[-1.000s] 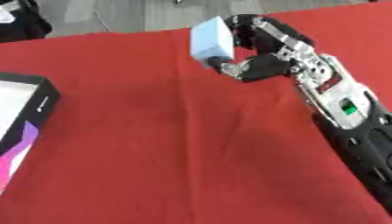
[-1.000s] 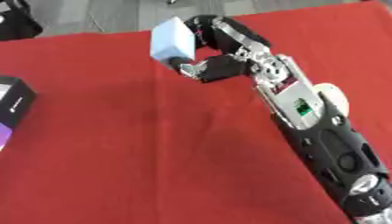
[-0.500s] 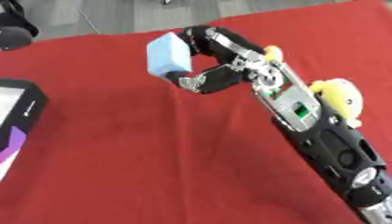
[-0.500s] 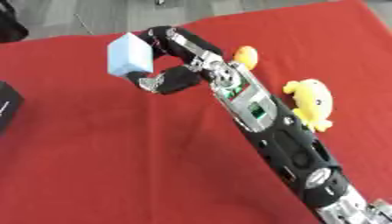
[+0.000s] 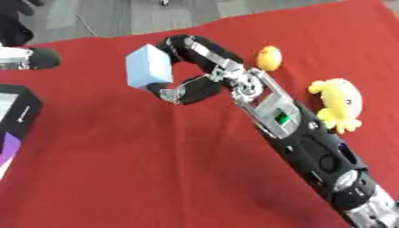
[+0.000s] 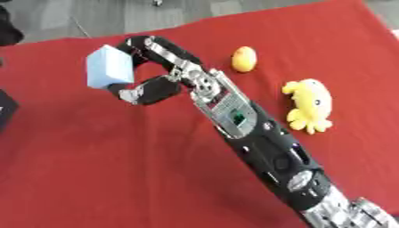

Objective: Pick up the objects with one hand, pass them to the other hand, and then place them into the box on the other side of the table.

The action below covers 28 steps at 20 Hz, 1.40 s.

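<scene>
My right hand [image 5: 226,75] reaches in from the lower right and hangs over the far middle of the red tablecloth [image 5: 117,169]. It is shut on a light blue block [image 5: 148,65], pinched between the curled fingers above and the thumb below. The block is lifted off the cloth and faces left. A black box [image 5: 22,111] with a white and purple inside lies at the left edge, well to the left of the block. My left hand shows at the upper left of the left eye view.
A small yellow-orange rounded thing [image 5: 269,58] lies just right of the hand. A yellow octopus toy [image 5: 339,106] lies right of the forearm. Dark shapes [image 5: 19,26] sit at the far left table edge.
The right hand has carried the blue block leftwards, towards the box side. The camera has also shifted, and the arm's move has uncovered the two yellow things on the right.
</scene>
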### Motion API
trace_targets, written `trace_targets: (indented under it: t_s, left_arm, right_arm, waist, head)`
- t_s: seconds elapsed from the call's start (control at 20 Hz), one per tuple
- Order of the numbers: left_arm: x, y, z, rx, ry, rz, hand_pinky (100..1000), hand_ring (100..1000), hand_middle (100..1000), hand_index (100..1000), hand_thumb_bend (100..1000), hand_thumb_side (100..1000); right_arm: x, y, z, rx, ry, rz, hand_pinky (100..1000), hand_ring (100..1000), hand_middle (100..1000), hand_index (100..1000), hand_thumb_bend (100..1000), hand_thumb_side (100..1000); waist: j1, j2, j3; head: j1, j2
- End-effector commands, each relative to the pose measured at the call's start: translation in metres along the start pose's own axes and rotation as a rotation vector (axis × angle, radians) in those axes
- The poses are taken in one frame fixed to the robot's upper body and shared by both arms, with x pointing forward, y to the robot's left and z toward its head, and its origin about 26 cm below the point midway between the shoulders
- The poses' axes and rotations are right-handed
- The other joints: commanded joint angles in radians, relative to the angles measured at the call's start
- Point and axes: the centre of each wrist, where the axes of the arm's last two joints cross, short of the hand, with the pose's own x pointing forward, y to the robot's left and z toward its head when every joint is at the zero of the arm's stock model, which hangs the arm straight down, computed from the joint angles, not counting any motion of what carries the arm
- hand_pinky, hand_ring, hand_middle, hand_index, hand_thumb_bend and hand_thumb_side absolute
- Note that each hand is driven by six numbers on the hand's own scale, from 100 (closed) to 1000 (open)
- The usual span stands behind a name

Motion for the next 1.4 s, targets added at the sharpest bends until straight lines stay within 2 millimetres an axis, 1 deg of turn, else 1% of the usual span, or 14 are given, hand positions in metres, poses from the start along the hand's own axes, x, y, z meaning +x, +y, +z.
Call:
trace_targets:
  t_s: [0.05,0.4,0.65,0.9,0.95,1.05,1.2,1.4]
  left_arm:
    - [0.006,0.004,-0.004,-0.005,0.012,-0.047,848,810,800,827,703,514]
    - [0.008,-0.010,-0.024,-0.050,0.057,-0.103,850,819,810,834,695,481]
    - [0.004,-0.019,-0.039,-0.096,0.089,-0.142,857,830,821,842,704,466]
    - [0.002,-0.021,-0.045,-0.113,0.096,-0.163,857,830,821,842,704,466]
    - [0.004,-0.022,-0.048,-0.118,0.095,-0.166,862,840,829,849,720,446]
    - [0.007,-0.026,-0.056,-0.126,0.099,-0.179,861,840,829,849,720,439]
    - [0.011,-0.031,-0.064,-0.134,0.092,-0.219,860,844,831,852,727,409]
    - [0.011,-0.038,-0.073,-0.127,0.092,-0.268,859,845,832,851,743,365]
  right_arm:
    - [0.008,0.000,-0.007,-0.006,-0.029,0.029,791,595,483,581,100,100]
    - [0.009,0.010,-0.012,-0.055,-0.012,0.047,786,592,482,581,100,100]
    - [0.012,0.017,-0.015,-0.096,0.003,0.040,781,589,482,581,100,100]
    - [0.012,0.019,-0.016,-0.110,0.013,0.040,781,589,482,581,100,100]
    - [0.014,0.021,-0.017,-0.111,0.011,0.039,772,580,482,580,100,100]
    - [0.017,0.024,-0.021,-0.111,0.006,0.040,770,579,482,580,100,100]
    - [0.019,0.028,-0.023,-0.103,0.003,0.043,769,579,481,580,100,100]
    - [0.018,0.033,-0.024,-0.087,0.000,0.044,767,579,481,579,100,100]
  waist:
    - [0.012,-0.046,0.004]
    - [0.010,-0.049,0.008]
    - [0.008,-0.052,0.008]
    - [0.008,-0.052,0.010]
    - [0.010,-0.053,0.011]
    - [0.011,-0.054,0.013]
    - [0.012,-0.055,0.015]
    - [0.013,-0.055,0.014]
  head:
    - [0.001,-0.017]
    - [0.017,-0.009]
    - [0.033,-0.013]
    - [0.034,-0.015]
    - [0.036,-0.022]
    - [0.035,-0.029]
    - [0.033,-0.030]
    - [0.037,-0.027]
